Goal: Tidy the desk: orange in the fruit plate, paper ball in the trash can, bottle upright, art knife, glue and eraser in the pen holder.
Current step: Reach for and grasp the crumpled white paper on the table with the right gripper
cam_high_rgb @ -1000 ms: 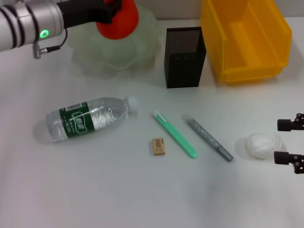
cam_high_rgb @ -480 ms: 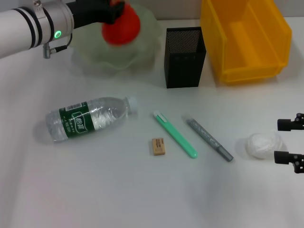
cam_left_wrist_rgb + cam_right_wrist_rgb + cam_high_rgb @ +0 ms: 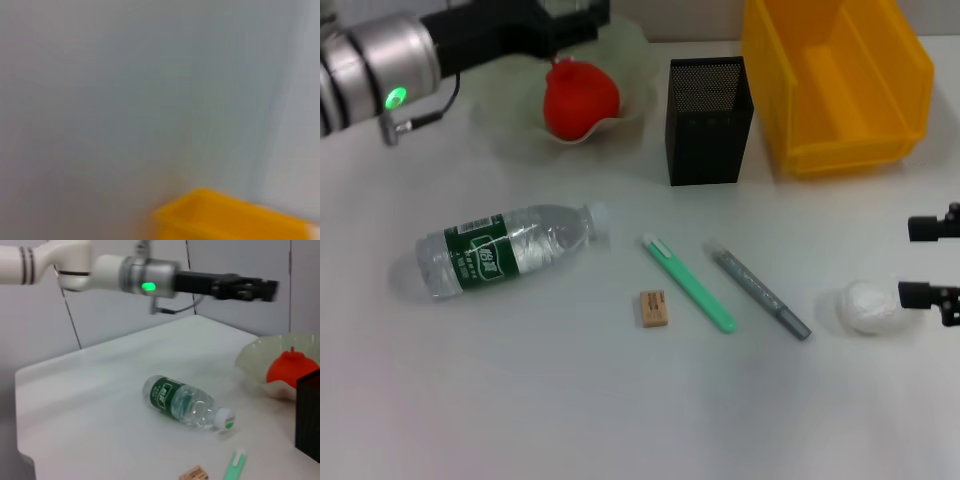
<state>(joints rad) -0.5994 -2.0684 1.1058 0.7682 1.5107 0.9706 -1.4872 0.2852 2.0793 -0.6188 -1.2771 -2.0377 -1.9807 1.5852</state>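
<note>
The orange (image 3: pixel 580 100) lies in the pale fruit plate (image 3: pixel 630 60); it also shows in the right wrist view (image 3: pixel 291 367). My left gripper (image 3: pixel 582 18) is open just above and behind it, not touching. The bottle (image 3: pixel 505 250) lies on its side at the left. The tan eraser (image 3: pixel 653 308), green art knife (image 3: pixel 687 283) and grey glue stick (image 3: pixel 760 291) lie mid-table. The black mesh pen holder (image 3: pixel 710 120) stands behind them. My right gripper (image 3: pixel 932 262) is open at the right edge, one finger beside the white paper ball (image 3: pixel 866 306).
The yellow bin (image 3: pixel 835 80) stands at the back right, beside the pen holder; it also shows blurred in the left wrist view (image 3: pixel 230 215). The right wrist view shows the bottle (image 3: pixel 187 405) and my left gripper (image 3: pixel 245 288) above the table's far side.
My left gripper has let go of the orange, which now rests in the plate, and has drawn back above it. My right gripper has shifted slightly by the paper ball.
</note>
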